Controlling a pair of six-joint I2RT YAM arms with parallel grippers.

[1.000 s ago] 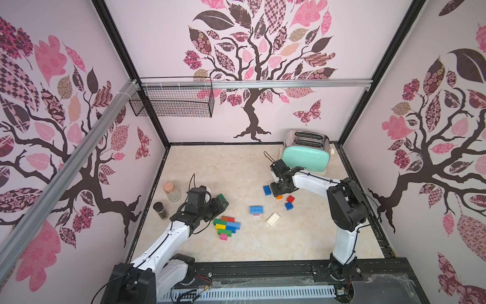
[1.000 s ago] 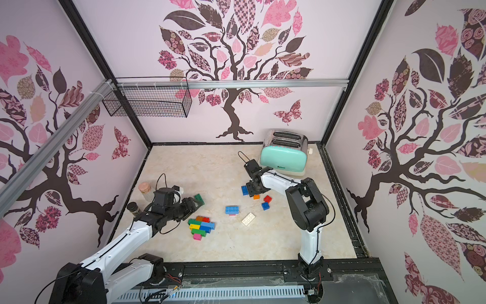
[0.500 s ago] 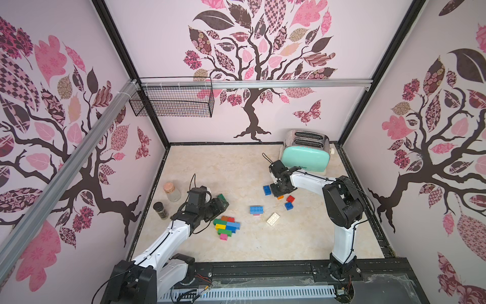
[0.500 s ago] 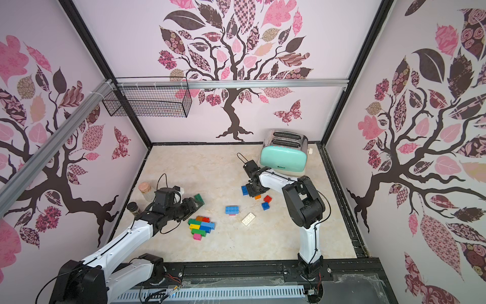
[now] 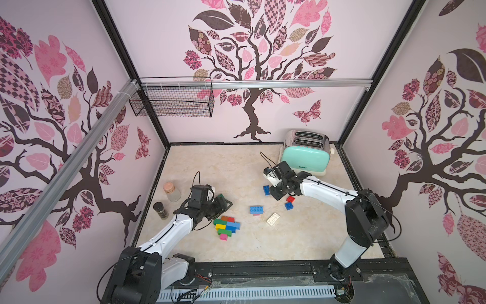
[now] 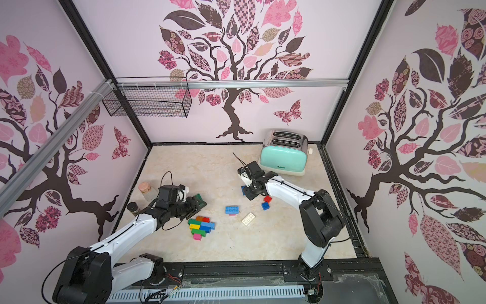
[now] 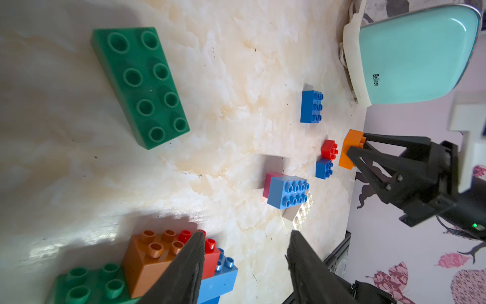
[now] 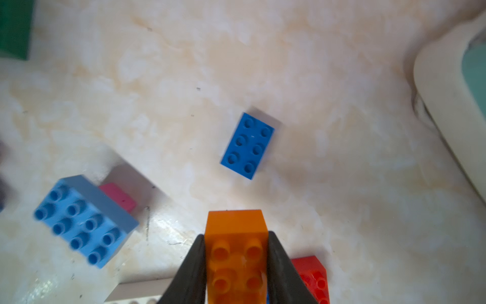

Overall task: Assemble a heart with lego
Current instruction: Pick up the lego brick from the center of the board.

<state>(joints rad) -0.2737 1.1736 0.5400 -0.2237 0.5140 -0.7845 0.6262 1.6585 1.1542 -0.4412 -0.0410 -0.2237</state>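
Note:
My right gripper (image 8: pixel 235 237) is shut on a small orange lego brick (image 8: pixel 235 252), studs facing the camera, low over the table near the toaster. The left wrist view also shows that right gripper (image 7: pixel 355 143) pinching the orange brick (image 7: pixel 348 150). In both top views the right gripper (image 5: pixel 278 193) hides the brick. My left gripper (image 7: pixel 246 237) is open with nothing between its fingers, beside the partly built multicoloured lego cluster (image 5: pixel 226 226) (image 6: pixel 201 226). A large green brick (image 7: pixel 142 86) lies by the left gripper (image 5: pixel 222 204).
Loose bricks lie mid-table: a blue oblong (image 5: pixel 266 190), a red one (image 5: pixel 290 198), a small blue one (image 5: pixel 288 206), a light blue on pink (image 5: pixel 256 210) and a white one (image 5: pixel 273 219). A mint toaster (image 5: pixel 306 158) stands back right; two jars (image 5: pixel 172 191) (image 5: pixel 161 210) stand left.
My right gripper has shut on the orange brick, which now sits hidden under it in the top views. The left arm has moved slightly.

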